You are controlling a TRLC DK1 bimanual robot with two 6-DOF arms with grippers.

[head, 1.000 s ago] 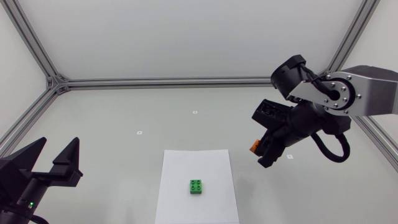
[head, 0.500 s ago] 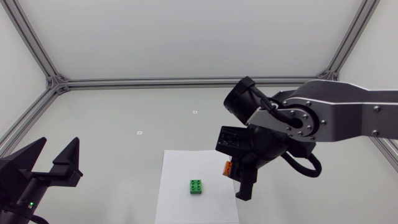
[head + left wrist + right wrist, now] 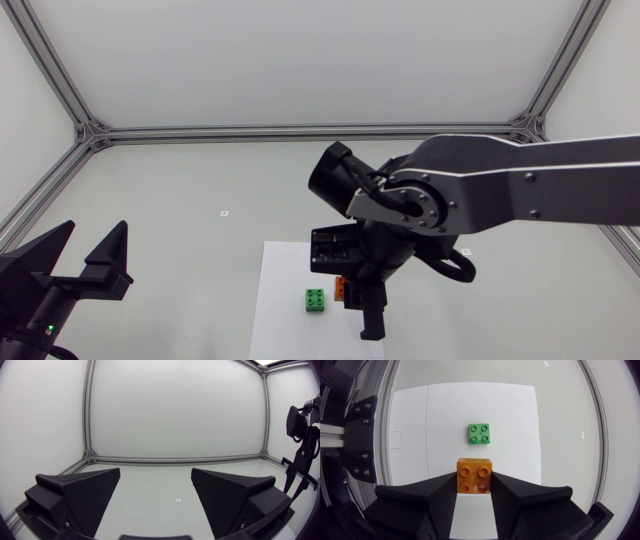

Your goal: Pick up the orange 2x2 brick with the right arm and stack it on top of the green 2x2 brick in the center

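My right claw (image 3: 474, 481) clamped the orange brick (image 3: 475, 475) near the green brick (image 3: 480, 434) at the middle of the sheet (image 3: 440, 420). My left claw (image 3: 155, 491) gaped wide.

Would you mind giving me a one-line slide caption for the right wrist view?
Right gripper shut on the orange brick, with the green brick lying ahead of it on the white sheet.

**Readable text and signs: none**

Table markers: small square marker (image 3: 225, 212) and a second marker (image 3: 313, 181) on the table surface, each with a dark mark too small to read. The orange brick (image 3: 475, 476) and green brick (image 3: 480, 434) show plain stud tops. Any embossing on them is too fine to tell.
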